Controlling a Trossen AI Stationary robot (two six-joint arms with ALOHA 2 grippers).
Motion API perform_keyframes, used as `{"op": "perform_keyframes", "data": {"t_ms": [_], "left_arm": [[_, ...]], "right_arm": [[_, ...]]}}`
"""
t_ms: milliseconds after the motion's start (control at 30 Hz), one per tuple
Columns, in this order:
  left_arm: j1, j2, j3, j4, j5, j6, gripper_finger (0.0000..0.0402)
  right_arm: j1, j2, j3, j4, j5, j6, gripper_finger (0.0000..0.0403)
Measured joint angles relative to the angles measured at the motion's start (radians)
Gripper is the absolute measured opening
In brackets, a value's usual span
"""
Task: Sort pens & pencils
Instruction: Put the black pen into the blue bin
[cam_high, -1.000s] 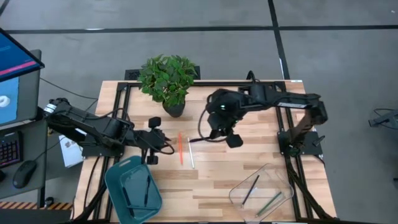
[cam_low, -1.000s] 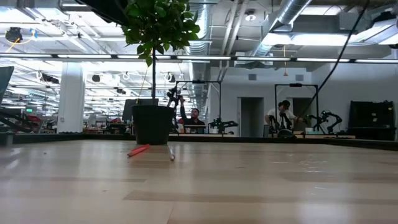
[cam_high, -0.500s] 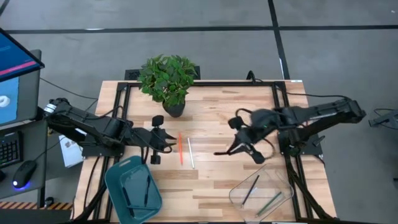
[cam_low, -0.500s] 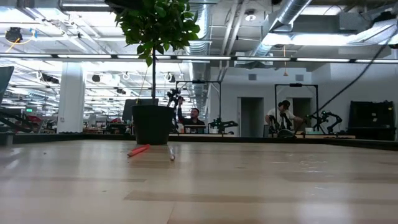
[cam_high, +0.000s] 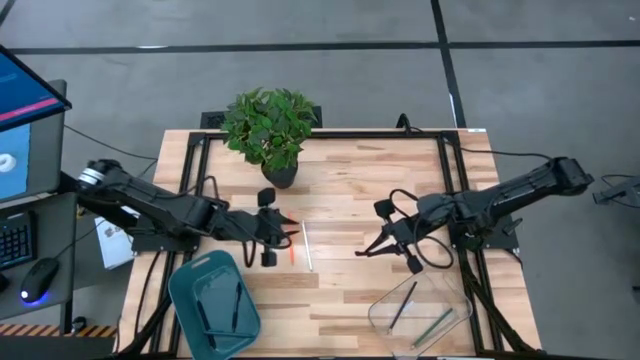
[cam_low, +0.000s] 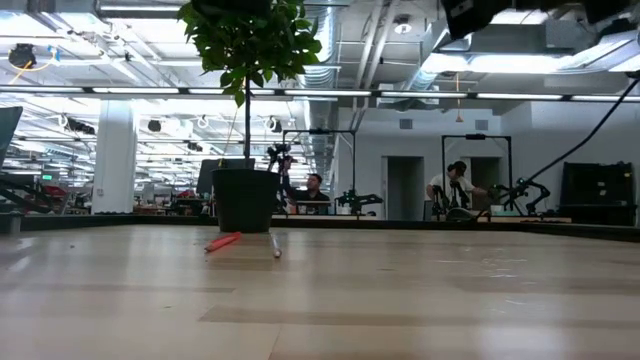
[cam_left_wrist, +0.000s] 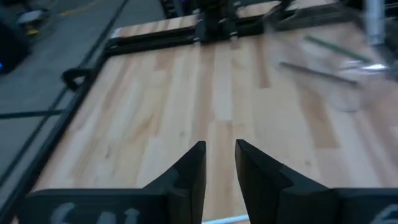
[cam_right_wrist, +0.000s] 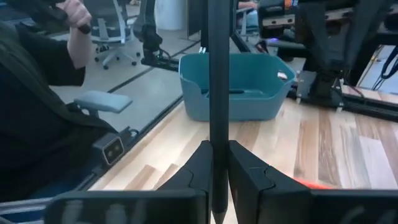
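The wooden table (cam_high: 340, 290) is serving as the landmark. At its back edge a potted plant (cam_high: 270, 130) is standing. At its front left corner a teal bin (cam_high: 212, 310) is holding dark pens; at its front right corner a clear tub (cam_high: 425, 305) is holding a dark stick and an olive pencil (cam_high: 432, 325), so the two kinds are evidently being kept apart.

Over the table's right half the right gripper (cam_high: 395, 245) is clamping a black pen (cam_right_wrist: 217, 106), pinched upright between its fingers, probably for carrying to a container. Near the table's middle the left gripper (cam_high: 272, 238) is hovering with its fingers slightly parted and nothing between them, apparently lining up on the orange-red pen (cam_high: 291, 247) and the white pen (cam_high: 307, 247) lying side by side just beyond it.

The bin's contents are hard to count, and the left wrist view is blurring the far containers.
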Motion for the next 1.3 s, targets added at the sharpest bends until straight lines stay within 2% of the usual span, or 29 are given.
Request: {"op": "perform_keyframes", "data": {"t_ms": [200, 467, 667, 867, 1067, 1233, 1300], "left_arm": [[0.0, 0.052, -0.001, 0.028, -0.093, -0.041, 0.0097], [-0.013, 0.053, -0.001, 0.042, -0.106, -0.069, 0.0124], [-0.053, 0.053, -0.001, 0.064, -0.123, -0.078, 0.0139], [-0.128, 0.053, -0.001, 0.088, -0.335, -0.065, 0.0142], [-0.187, 0.056, -0.002, 0.106, -0.437, -0.076, 0.0142], [-0.205, 0.06, -0.076, 0.218, -0.612, -0.087, 0.0142], [-0.203, 0.059, -0.12, 0.31, -0.615, -0.053, 0.0142]], "right_arm": [[0.011, 0.097, -0.001, 0.122, 0.048, -0.029, 0.0059], [0.011, 0.239, 0.0, 0.302, 0.075, -0.053, 0.0059], [0.01, 0.336, 0.001, 0.499, 0.145, -0.08, 0.0059], [-0.011, 0.405, 0.001, 0.567, 0.182, -0.089, 0.0059], [-0.04, 0.442, 0.001, 0.611, 0.185, -0.088, 0.0059], [-0.07, 0.442, 0.002, 0.624, 0.183, -0.088, 0.0059], [-0.084, 0.441, 0.005, 0.626, 0.183, -0.088, 0.0059]]}}
